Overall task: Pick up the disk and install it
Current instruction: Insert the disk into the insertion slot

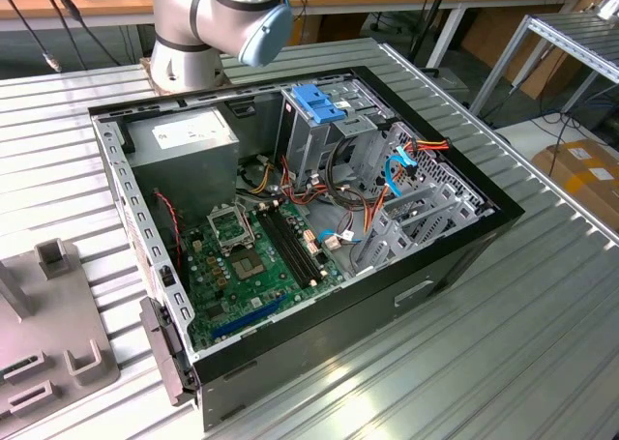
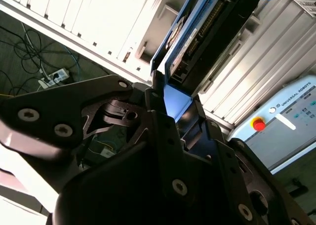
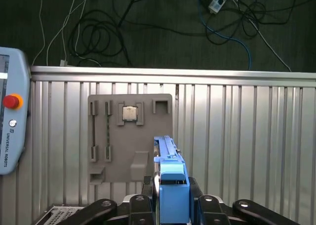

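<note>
In both wrist views my gripper (image 3: 171, 201) (image 2: 174, 108) is shut on the disk (image 3: 169, 161) (image 2: 205, 34). The disk stands edge-on between the black fingers (image 3: 138, 205), with its light-blue rail facing the first wrist camera. It hangs above the ribbed metal table (image 3: 237, 136), just beside a grey fixture plate (image 3: 129, 136). The second wrist view looks up along the disk's dark underside and its blue edge. In the exterior view the open computer case (image 1: 300, 218) lies on the table, with the metal drive cage (image 1: 334, 135) at its far side and the arm's base (image 1: 218, 19) behind it.
A blue plastic bracket (image 1: 317, 102) sits atop the drive cage, a grey power-supply box (image 1: 184, 140) is in the case's far corner, and the green motherboard (image 1: 253, 256) with loose cables fills the floor. A teach pendant (image 3: 11, 117) (image 2: 289, 118) lies on the table. Cables trail on the floor (image 3: 148, 22).
</note>
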